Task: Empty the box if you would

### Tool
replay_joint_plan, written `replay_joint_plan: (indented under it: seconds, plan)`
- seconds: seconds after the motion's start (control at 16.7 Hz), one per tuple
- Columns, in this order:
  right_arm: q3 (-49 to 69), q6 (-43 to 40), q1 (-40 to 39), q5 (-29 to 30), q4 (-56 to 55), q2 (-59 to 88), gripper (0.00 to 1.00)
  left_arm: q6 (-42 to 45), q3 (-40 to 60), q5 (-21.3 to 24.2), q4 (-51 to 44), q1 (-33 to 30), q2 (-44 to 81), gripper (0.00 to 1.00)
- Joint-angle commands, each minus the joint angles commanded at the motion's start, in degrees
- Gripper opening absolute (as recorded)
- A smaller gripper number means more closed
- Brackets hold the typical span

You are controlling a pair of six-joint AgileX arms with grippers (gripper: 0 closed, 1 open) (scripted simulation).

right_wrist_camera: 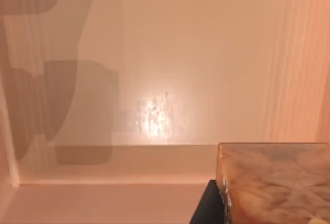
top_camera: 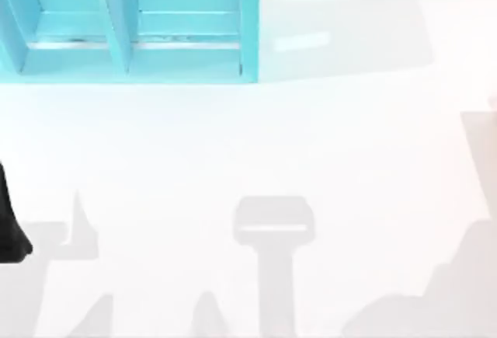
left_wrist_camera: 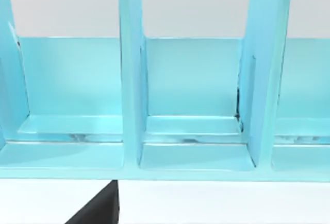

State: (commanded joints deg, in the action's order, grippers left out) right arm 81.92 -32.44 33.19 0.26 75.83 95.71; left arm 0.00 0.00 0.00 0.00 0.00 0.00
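turquoise rack (top_camera: 132, 23) (w/ dividers) at table (top_camera: 311, 159) top-left.

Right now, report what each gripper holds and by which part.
The left gripper holds nothing. In the right wrist view a mottled tan block is held between the gripper's fingers above a pale box, close to the camera. The left arm waits before the turquoise rack.

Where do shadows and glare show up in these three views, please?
Top view: grey arm shadows on the white table, pale glint beside the turquoise divided rack. Left wrist view: evenly lit rack. Right wrist view: dark shadows and a bright glare spot on the peach box interior.
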Motion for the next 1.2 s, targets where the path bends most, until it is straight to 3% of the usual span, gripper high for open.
replay_joint_plan:
  seconds: [0.3, 0.9, 1.2]
  plan:
    - [1.45, 8.34, -9.02, 0.63, -1.55, 1.76, 0.00, 0.00, 0.00, 0.00, 0.00, 0.00, 0.00, 1.00]
    - [3.22, 48.64, -53.97, 1.44, -10.95, 9.17, 0.00, 0.00, 0.00, 0.00, 0.00, 0.00, 0.00, 1.00]
    - [1.15, 66.54, -69.48, 1.02, -14.47, 13.46, 0.00, 0.00, 0.00, 0.00, 0.00, 0.00, 0.00, 1.00]
